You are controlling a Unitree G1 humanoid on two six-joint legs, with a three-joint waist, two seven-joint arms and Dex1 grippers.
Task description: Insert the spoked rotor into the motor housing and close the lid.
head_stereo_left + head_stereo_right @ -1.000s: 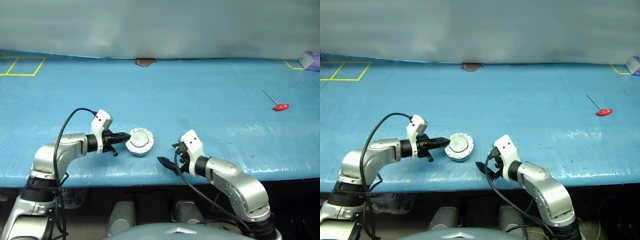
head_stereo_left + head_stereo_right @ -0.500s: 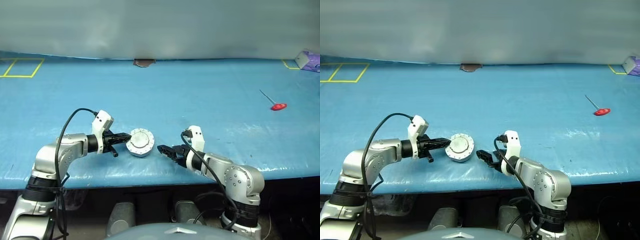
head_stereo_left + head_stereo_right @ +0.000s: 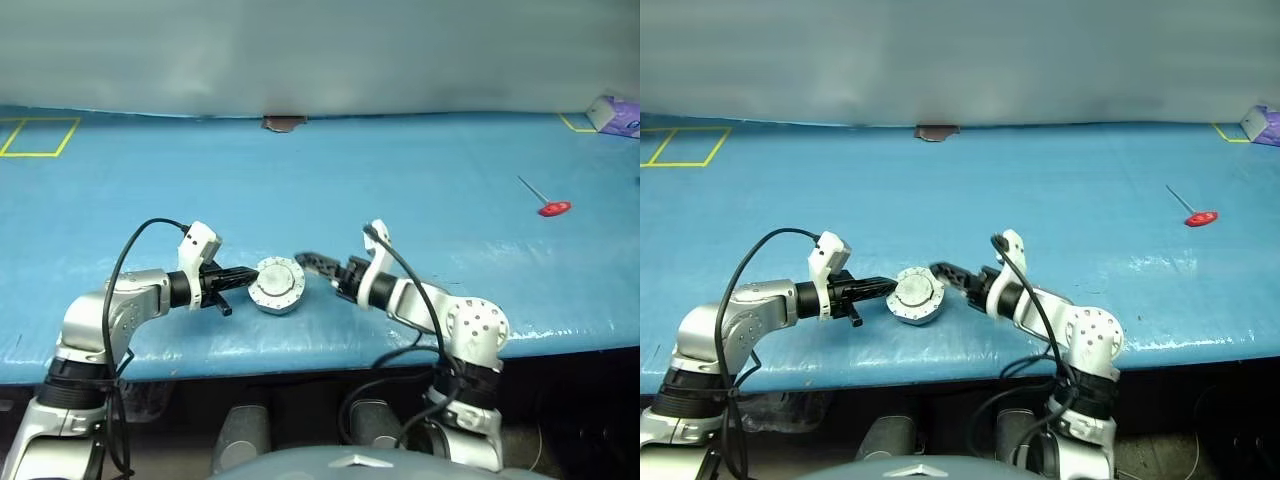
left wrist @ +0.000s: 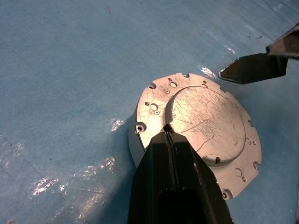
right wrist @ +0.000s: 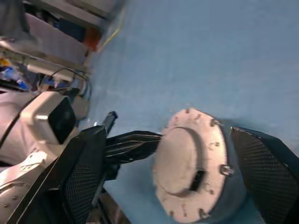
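The right pincer (image 3: 312, 262), wide, is swinging up beside the lid (image 3: 277, 283); the left pincer (image 4: 167, 133), closed, is bracing it, so straddle squarely.

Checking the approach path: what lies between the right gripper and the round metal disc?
Nothing: bare blue table between right gripper and closed motor housing, in the head views.

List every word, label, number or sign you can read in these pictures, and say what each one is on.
None can be read.
The lid is bare scratched metal with screw holes and no lettering.
The blue table carries yellow tape outlines, which are marks and not text.
The purple box at the far right corner is too small to tell whether it bears print.
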